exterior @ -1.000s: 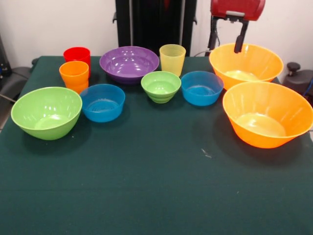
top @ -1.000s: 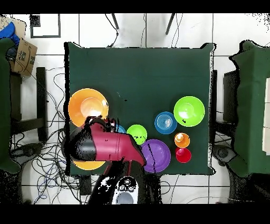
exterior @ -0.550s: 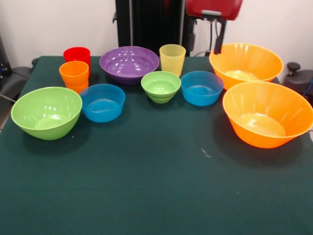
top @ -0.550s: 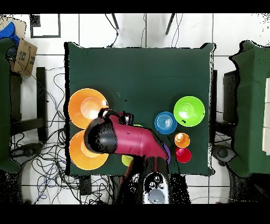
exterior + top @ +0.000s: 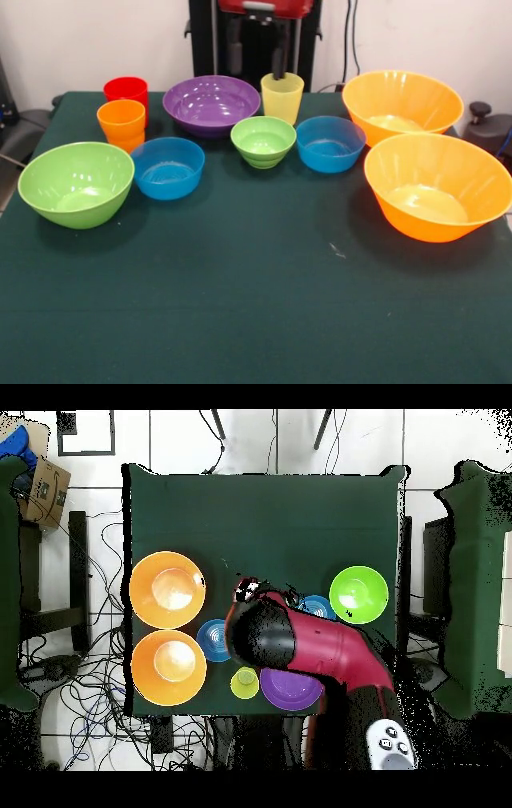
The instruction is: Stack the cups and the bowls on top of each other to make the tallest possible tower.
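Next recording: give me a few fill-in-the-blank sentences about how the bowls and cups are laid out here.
1. The red plastic cup stands right behind the ____ cup.
2. The pale yellow translucent cup stands between the wide purple bowl and a very large ____ bowl.
3. The hand hangs with its fingers ____.

Missing: orange; orange; open

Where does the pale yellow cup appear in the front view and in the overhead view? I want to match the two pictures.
Front view: the pale yellow cup stands at the table's far edge, between the purple bowl and a small blue bowl.
Overhead view: the cup is near the bottom edge, just left of the purple bowl.
Shared landmark: the purple bowl beside it.
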Controlling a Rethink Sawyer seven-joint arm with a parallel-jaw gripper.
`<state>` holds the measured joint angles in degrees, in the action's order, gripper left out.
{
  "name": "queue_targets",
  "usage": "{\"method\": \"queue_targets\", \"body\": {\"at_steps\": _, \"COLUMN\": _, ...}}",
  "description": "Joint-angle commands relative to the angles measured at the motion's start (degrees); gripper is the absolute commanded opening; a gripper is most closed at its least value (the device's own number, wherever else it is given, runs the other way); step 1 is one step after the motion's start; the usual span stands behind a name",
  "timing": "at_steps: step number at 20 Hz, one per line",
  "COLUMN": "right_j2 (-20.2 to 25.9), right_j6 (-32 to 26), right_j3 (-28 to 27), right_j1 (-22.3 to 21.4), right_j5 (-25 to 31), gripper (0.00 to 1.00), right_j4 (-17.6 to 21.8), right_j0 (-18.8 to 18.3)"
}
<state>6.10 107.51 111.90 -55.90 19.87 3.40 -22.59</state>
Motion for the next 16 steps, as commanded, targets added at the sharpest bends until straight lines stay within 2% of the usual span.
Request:
{"method": "queue_targets", "body": {"at_steps": 1, "right_j2": 13.52, "right_j6": -18.78, "right_j3": 5.50, "right_j1": -0.25, "right_j5": 11.64, "gripper": 1.00, "right_j4": 8.04, "right_j0": -7.23}}
{"method": "queue_targets", "body": {"at_steps": 2, "right_j2": 14.01, "right_j6": -18.38, "right_j3": 5.29, "right_j1": -0.22, "right_j5": 12.02, "gripper": 1.00, "right_j4": 8.62, "right_j0": -7.77}}
{"method": "queue_targets", "body": {"at_steps": 6, "right_j2": 15.99, "right_j6": -14.60, "right_j3": 6.07, "right_j1": 0.17, "right_j5": 7.77, "gripper": 1.00, "right_j4": 11.41, "right_j0": -9.73}}
{"method": "queue_targets", "body": {"at_steps": 9, "right_j2": 18.66, "right_j6": -14.80, "right_j3": 5.46, "right_j1": 3.22, "right_j5": 6.35, "gripper": 1.00, "right_j4": 14.03, "right_j0": -12.08}}
{"method": "queue_targets", "body": {"at_steps": 12, "right_j2": 20.05, "right_j6": -14.88, "right_j3": 3.75, "right_j1": 5.53, "right_j5": 7.25, "gripper": 1.00, "right_j4": 16.47, "right_j0": -13.31}}
{"method": "queue_targets", "body": {"at_steps": 16, "right_j2": 19.89, "right_j6": -10.67, "right_j3": 2.71, "right_j1": 8.85, "right_j5": 4.10, "gripper": 1.00, "right_j4": 19.82, "right_j0": -13.36}}
